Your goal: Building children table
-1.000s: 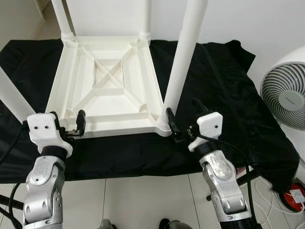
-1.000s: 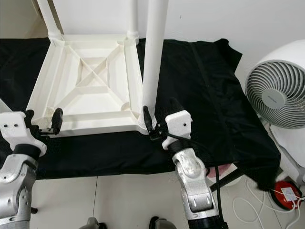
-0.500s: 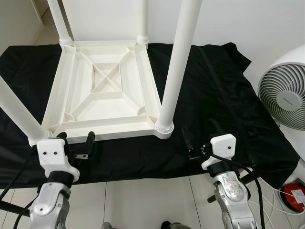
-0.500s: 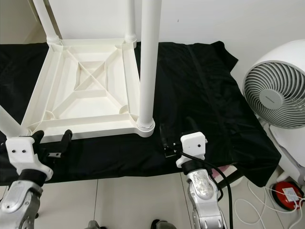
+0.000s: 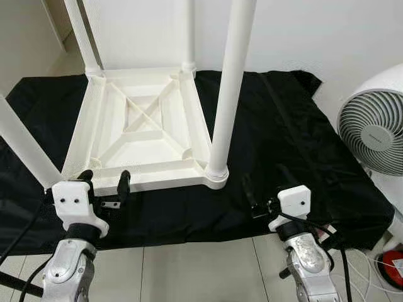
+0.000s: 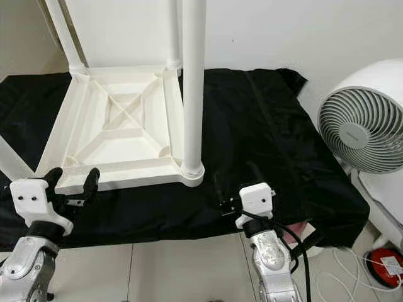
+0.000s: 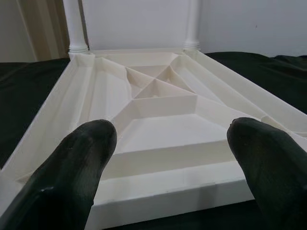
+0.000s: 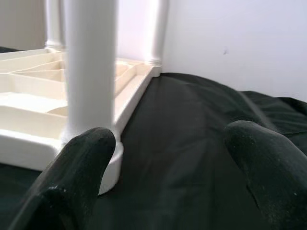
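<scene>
Table [image 5: 145, 126] upside down on black cloth [image 5: 283, 145], white plastic, ribbed underside with X bracing facing up. All four legs are socketed at the corners and stand upright: near-right leg [image 5: 225, 94] goes up out of the head view, near-left leg [image 5: 22, 148] leans off toward the left edge, two far legs at the back corners against the white wall [image 6: 283, 31].

Left gripper [image 5: 102, 184] sits at the table's near edge, close to the near-left corner. Fingers spread wide, nothing between them. In the left wrist view the left gripper [image 7: 177, 158] has both fingertips [image 7: 81, 158] low in front of the near rim, apart from it, not touching as far as I can tell.

Right gripper [image 5: 264, 189] is over the cloth, to the right of the near-right leg and clear of it. Fingers spread, empty. In the right wrist view the right gripper [image 8: 168, 158] has one fingertip [image 8: 84, 165] lined up in front of the leg's collar, the other over bare cloth.

White fan [image 5: 374, 129] stands at the right, beyond the cloth's edge. Tile floor [image 5: 195, 264] below, cables and a red object [image 6: 385, 259] at the lower right.
</scene>
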Motion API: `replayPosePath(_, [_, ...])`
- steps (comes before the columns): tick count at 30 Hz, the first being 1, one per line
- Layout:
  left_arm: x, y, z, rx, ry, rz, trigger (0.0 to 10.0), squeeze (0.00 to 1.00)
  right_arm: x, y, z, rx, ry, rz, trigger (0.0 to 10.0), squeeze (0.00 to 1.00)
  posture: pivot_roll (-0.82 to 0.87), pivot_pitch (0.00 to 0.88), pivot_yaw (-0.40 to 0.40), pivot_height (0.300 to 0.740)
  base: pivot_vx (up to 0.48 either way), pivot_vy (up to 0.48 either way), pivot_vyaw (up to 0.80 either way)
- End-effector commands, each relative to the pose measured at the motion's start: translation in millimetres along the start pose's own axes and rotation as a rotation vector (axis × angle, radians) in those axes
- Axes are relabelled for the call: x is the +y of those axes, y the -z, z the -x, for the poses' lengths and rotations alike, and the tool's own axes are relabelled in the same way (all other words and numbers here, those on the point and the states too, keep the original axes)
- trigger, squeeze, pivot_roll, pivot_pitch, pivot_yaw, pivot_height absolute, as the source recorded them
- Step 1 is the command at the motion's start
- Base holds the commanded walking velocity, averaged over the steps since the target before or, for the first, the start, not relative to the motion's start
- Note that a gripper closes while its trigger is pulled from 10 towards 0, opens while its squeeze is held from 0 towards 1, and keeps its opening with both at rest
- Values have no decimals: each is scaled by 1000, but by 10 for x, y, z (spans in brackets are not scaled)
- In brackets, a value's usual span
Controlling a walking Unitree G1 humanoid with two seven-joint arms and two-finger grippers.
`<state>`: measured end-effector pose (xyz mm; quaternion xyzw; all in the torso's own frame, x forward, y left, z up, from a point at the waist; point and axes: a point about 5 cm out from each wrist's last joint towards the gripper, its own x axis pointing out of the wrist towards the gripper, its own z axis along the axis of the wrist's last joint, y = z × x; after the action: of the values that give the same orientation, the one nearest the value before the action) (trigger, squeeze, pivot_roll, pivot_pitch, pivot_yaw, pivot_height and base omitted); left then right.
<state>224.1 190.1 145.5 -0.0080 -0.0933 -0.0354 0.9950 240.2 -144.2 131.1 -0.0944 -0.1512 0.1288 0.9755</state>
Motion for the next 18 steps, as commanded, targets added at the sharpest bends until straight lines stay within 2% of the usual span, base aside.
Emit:
replayPosePath(1, [-59,23,-16,14,96,17,10000,0,42,-2,-11,-5,-26,-9,10000,0,-57,37,52,740,0,0,0])
replayPosePath(5, [-56,2,-25,10,91,39,10000,0,62,-30,-18,-17,-42,-6,10000,0,-57,46,51,740,0,0,0])
replayPosePath(18, [-28,7,-48,-4,88,37,10000,0,33,-79,-89,-52,-57,-9,10000,0,-56,60,46,740,0,0,0])
